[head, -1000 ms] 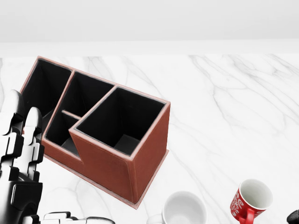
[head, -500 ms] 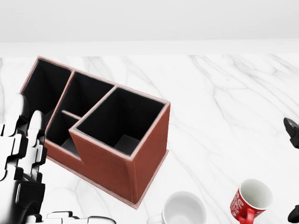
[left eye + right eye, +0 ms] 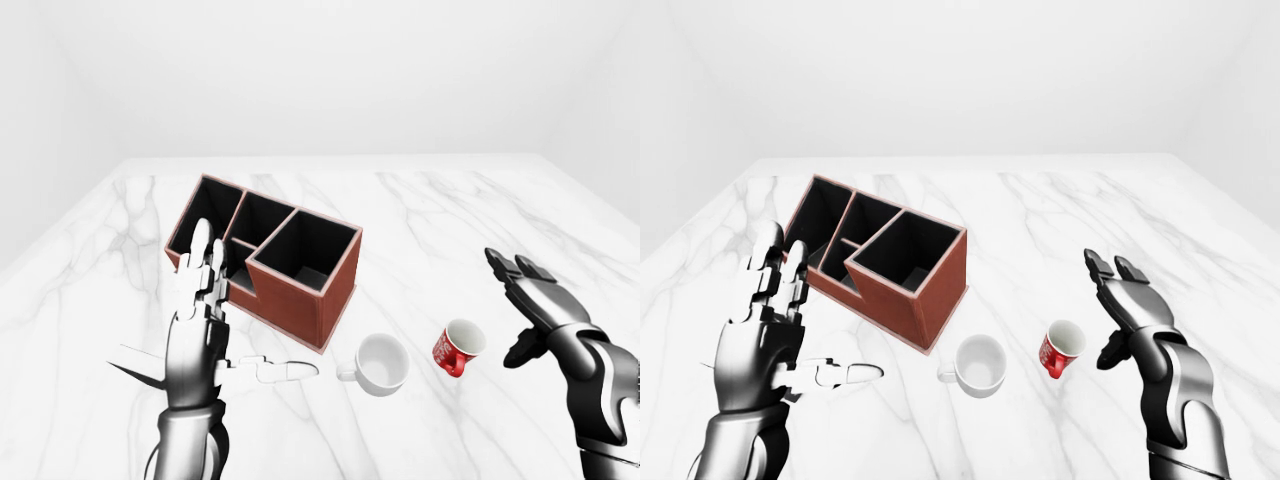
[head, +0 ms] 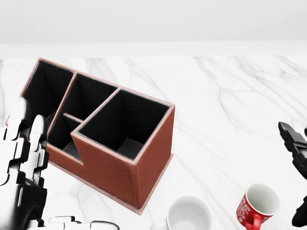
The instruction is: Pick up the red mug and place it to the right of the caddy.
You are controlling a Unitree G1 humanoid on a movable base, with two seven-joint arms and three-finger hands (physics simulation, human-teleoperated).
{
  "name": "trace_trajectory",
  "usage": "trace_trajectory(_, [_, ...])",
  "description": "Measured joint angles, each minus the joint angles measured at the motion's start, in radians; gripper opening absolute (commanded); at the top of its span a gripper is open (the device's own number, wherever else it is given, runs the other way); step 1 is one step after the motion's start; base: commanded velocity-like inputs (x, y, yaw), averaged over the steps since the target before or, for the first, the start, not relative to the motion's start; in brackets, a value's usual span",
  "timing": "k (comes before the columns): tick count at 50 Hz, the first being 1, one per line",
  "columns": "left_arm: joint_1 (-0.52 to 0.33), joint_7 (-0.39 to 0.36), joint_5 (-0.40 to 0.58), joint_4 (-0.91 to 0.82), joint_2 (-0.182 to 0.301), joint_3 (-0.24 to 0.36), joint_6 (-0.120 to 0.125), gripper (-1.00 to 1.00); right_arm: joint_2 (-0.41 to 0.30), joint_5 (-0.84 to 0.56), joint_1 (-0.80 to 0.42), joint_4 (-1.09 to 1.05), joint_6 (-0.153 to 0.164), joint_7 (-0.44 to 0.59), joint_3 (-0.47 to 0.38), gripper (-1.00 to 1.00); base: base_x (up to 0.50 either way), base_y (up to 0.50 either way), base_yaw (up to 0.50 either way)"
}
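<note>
The red mug [image 3: 458, 347] with white lettering stands upright on the white marble table [image 3: 430, 220], right of a white mug [image 3: 381, 364]. The brown caddy [image 3: 270, 258] with black compartments stands left of both. My right hand [image 3: 524, 312] is open, fingers spread, hovering just right of the red mug and apart from it. My left hand [image 3: 218, 320] is open and raised flat at the caddy's left side. In the head view the red mug [image 4: 256, 206] sits at the bottom right with the right hand's fingers [image 4: 293, 140] at the right edge.
The white mug [image 3: 978, 365] lies between the caddy's near corner and the red mug. A white wall rises behind the table's far edge. Marble surface stretches to the right of the caddy.
My right hand has risen into the head view at the right edge and come closer to the red mug. The left hand has shifted slightly. Mugs and caddy have not moved.
</note>
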Motion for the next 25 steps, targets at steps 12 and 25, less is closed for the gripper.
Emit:
trace_trajectory(12, [-0.002, 0.0, 0.001, 0.003, 0.0, 0.001, 0.0, 1.0, 0.012, -0.061, -0.034, 0.031, 0.0, -0.017, 0.055, 1.0, 0.0, 0.0, 0.0])
trace_trajectory(25, [-0.006, -0.002, 0.002, 0.011, -0.002, 0.004, 0.0, 1.0, 0.045, -0.095, -0.028, 0.052, 0.0, -0.051, 0.113, 1.0, 0.0, 0.0, 0.0])
